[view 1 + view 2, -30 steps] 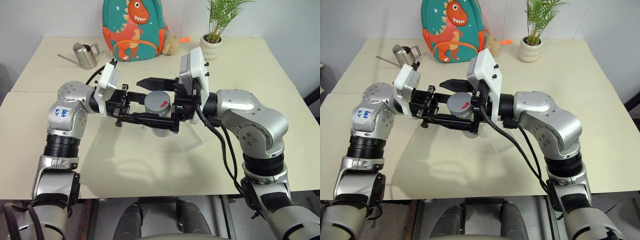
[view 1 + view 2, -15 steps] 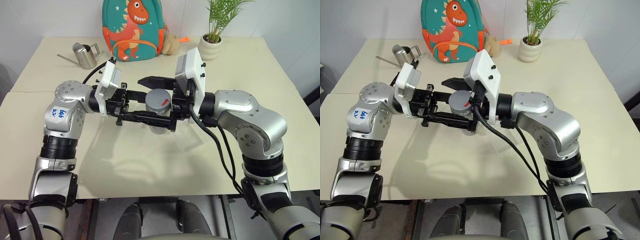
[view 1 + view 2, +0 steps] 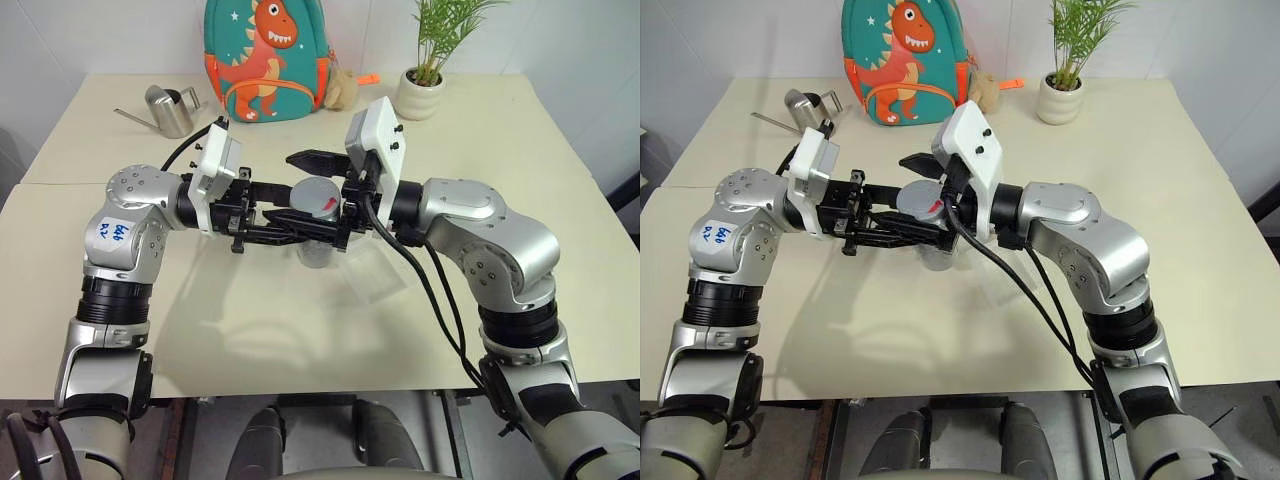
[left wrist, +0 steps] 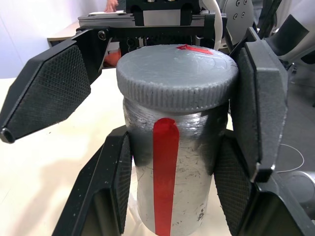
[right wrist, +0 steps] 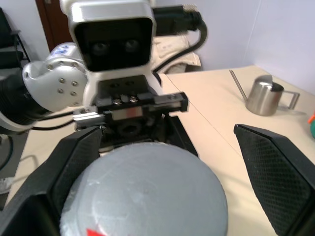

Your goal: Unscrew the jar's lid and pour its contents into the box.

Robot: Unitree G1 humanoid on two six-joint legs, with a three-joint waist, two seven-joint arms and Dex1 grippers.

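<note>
Looks like a lab or test room staged as a home: plain white walls, two beige tables (image 3: 300, 330) pushed together. Props at the far edge: steel watering can (image 3: 170, 110) at 11 o'clock, dinosaur backpack (image 3: 268, 58) at 12, potted plant (image 3: 428, 60) at 1.

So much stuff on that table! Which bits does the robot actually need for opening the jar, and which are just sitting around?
Needed for the job:
- jar, gripped by the left claw
- lid, still on, with the open right claw around it
- clear box, on the table beneath the arms

Just lying about:
- dinosaur backpack
- steel watering can
- potted plant
</note>
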